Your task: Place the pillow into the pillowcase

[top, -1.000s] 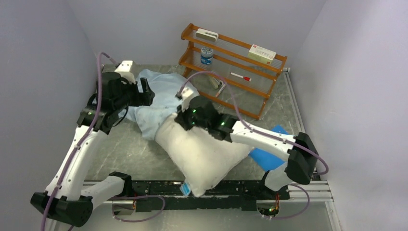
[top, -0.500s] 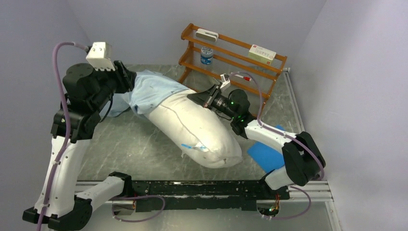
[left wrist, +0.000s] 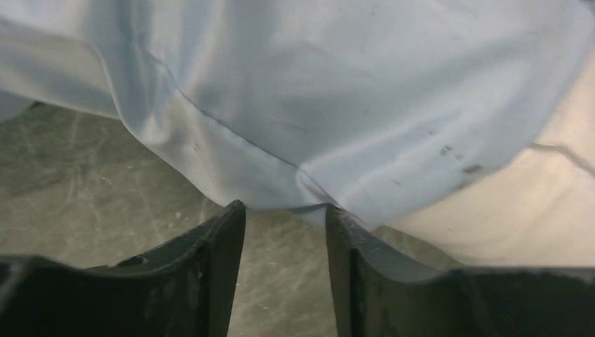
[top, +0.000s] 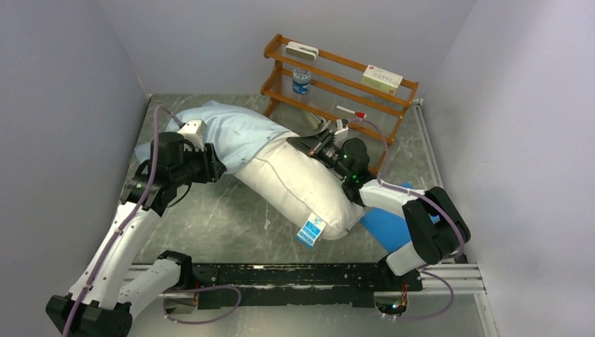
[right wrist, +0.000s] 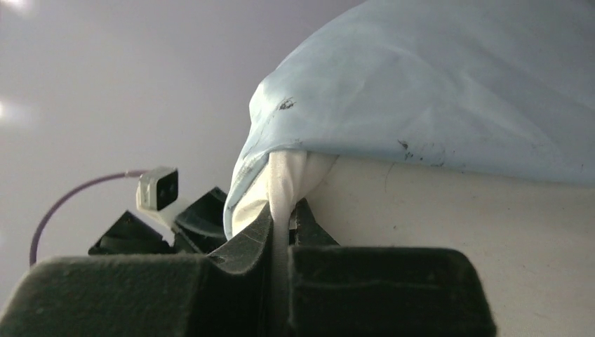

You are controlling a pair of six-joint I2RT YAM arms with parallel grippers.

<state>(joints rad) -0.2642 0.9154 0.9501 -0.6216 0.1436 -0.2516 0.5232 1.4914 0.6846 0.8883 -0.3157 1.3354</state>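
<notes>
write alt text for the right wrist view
The right gripper is shut on a fold of the off-white pillow, close to the camera. The pale blue pillowcase drapes over the pillow's top, and the left arm with its purple cable shows behind against a plain wall.

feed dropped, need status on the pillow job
Left gripper open at pillowcase hem. Right gripper shut on pillow. Far end covered, tag end out. Nothing in the way.

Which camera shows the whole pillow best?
The top external view: the pillow shows full length, far end inside the pillowcase, tag nearest. Left wrist catches only a cream corner; right wrist shows its side, with a fold pinched by the right gripper.
</notes>
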